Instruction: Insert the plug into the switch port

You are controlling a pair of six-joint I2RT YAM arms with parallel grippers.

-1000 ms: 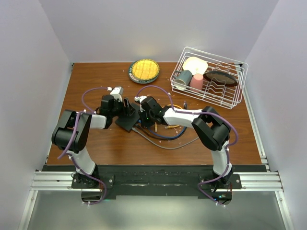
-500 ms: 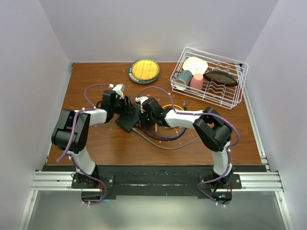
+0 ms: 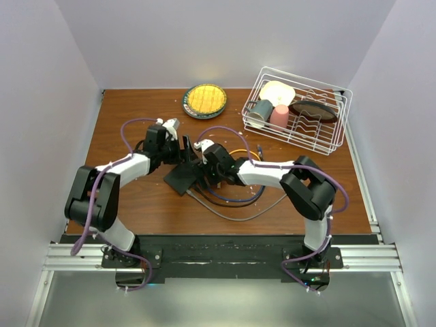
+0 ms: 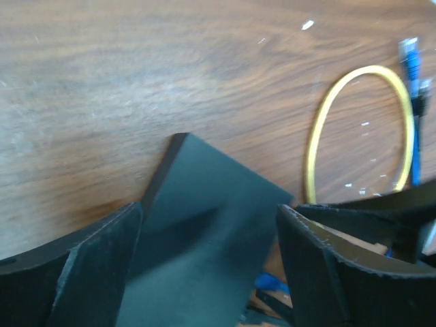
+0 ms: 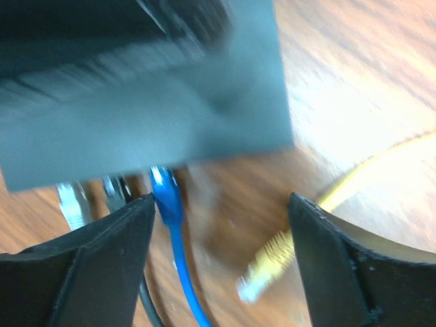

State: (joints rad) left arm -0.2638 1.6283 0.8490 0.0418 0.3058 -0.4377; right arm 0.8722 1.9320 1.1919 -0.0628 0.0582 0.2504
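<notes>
The black switch box (image 3: 182,178) lies on the wooden table between both arms. My left gripper (image 3: 180,154) is open, and the box (image 4: 204,211) sits between its spread fingers (image 4: 95,266) with a gap on the right side. My right gripper (image 3: 204,171) is open at the box's cable edge. In the right wrist view a blue plug (image 5: 164,193) meets the edge of the box (image 5: 136,88), free between the parted fingers (image 5: 102,266). The switch port itself is blurred and hidden behind the plug.
A loose yellow plug (image 5: 267,270) lies on the table near my right finger. Grey plugs (image 5: 72,202) sit left of the blue one. A yellow cable loop (image 4: 319,136) and a tangle of cables (image 3: 231,195) lie right of the box. A yellow-centred plate (image 3: 204,100) and a wire dish rack (image 3: 300,109) stand behind.
My right gripper has gone from shut to open. My left gripper has opened wider and its arm has lifted up away from the box. The box has shifted slightly.
</notes>
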